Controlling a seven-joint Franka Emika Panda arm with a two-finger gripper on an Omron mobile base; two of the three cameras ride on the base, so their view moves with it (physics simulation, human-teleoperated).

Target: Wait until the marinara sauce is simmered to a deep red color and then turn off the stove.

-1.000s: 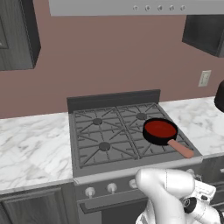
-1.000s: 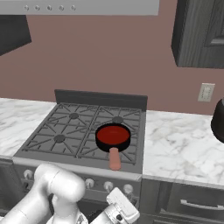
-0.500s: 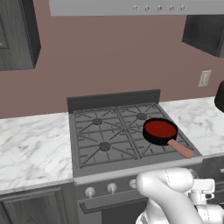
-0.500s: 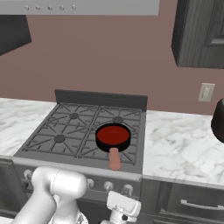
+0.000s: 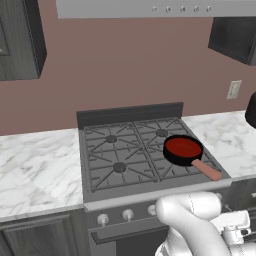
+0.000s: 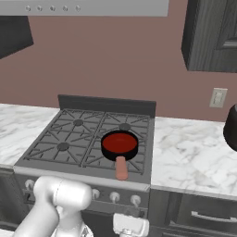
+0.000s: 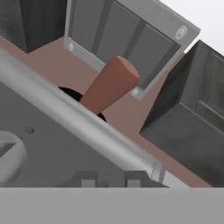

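Since the earlier frames the white arm (image 5: 192,220) has sunk lower at the btm of both base views, hand sliding further down in front of the stove; pan and sauce unchanged.

Left base view: stove (image 5: 100,172) sits centre frame, dark grey w/ black grates, raised back panel behind. Marinara sauce (image 5: 182,147) is a deep red disc filling the small black pan (image 5: 171,156) on the front-right burner, right of centre. Pink handle (image 5: 206,169) points to lower right, toward the stove's front edge. Round silver knobs (image 5: 103,219) along the front panel, lower centre. Marble counter (image 5: 35,165) on both sides. Arm elbow fills btm right, covering part of the stove front.

Right base view: same stove, centre-left. Sauce (image 6: 119,142) deep red in the pan, mid-frame, handle (image 6: 121,168) pointing straight down the frame to the front edge. Knobs (image 6: 114,197) just below. White hand block at btm centre, under the knobs; fingers can't be made out. Dark pot (image 6: 230,129) at right edge on the counter.

Hand view: tilted look up from below the stove's front rim. Handle (image 7: 111,85) juts over the silver rim, centre frame. One round knob (image 7: 9,155) at lower left, near the edge. Finger tips (image 7: 89,182) barely show at the btm, w/ a small gap btwn them and nothing in it – whether they're released or clenched, can't tell.
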